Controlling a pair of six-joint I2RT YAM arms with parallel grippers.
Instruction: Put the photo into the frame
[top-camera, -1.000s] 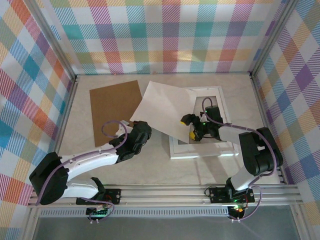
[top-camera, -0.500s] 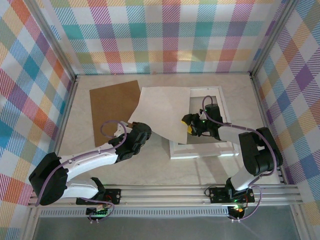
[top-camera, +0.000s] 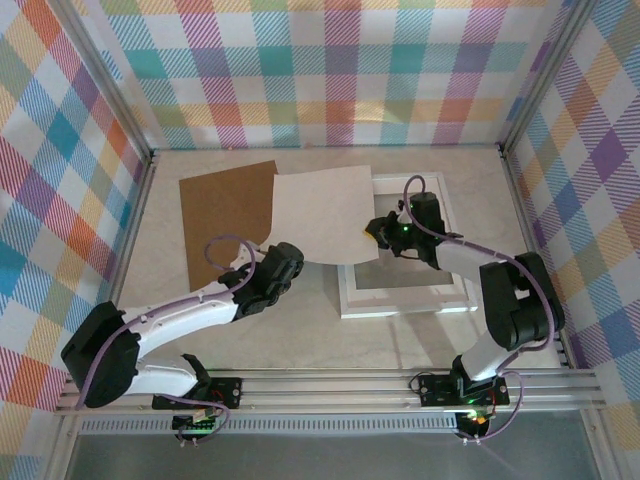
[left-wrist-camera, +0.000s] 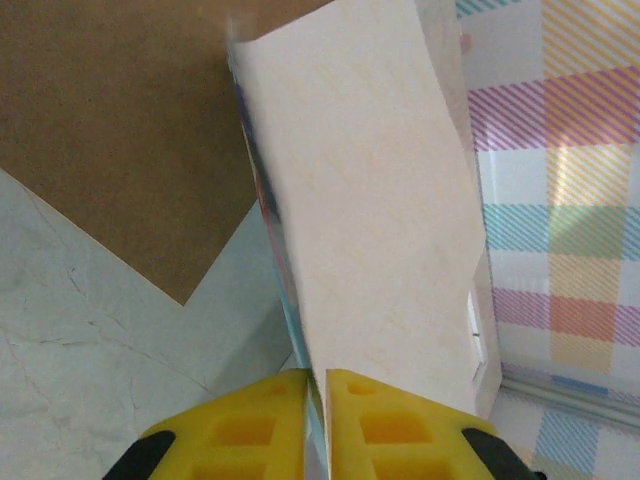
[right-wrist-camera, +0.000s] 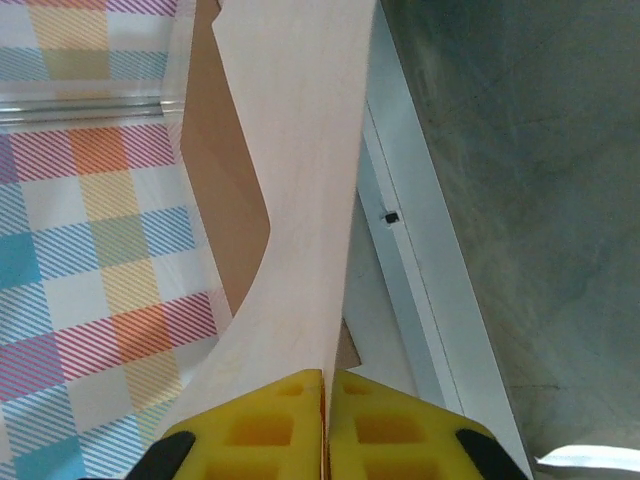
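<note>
Top external view: a flat rectangular photo (top-camera: 320, 212) hangs above the middle of the pale marbled worktop (top-camera: 300, 330), with its plain cream back facing up. The left claw (top-camera: 266, 256) is at the photo's 7 o'clock corner. The right claw (top-camera: 379, 233) is on the 3 o'clock edge, close to the 4 o'clock corner. The sheet spans the gap between the two claws.

The large rectangular frame (top-camera: 400, 303), narrow white border around a clear pane, lies flat at 4 o'clock from the photo. The photo's 3 o'clock edge overlaps the frame's 9 o'clock side. A plain brown backing board (top-camera: 222, 215) lies at 9 o'clock, and the photo partly covers its near edge.

Left wrist view: the left claw (left-wrist-camera: 322, 398) is nearly closed, its yellow pads (left-wrist-camera: 250, 430) pinching the photo (left-wrist-camera: 370, 200) edge-on. A thin strip of blue and red print shows along the sheet's 9 o'clock edge. The backing board (left-wrist-camera: 120, 110) and worktop (left-wrist-camera: 70, 350) lie beyond.

Right wrist view: the right claw (right-wrist-camera: 327, 398) is clamped tight on the photo (right-wrist-camera: 300, 140), which rises toward 12 o'clock. The frame's (right-wrist-camera: 425, 285) white border is at 3 o'clock.
</note>
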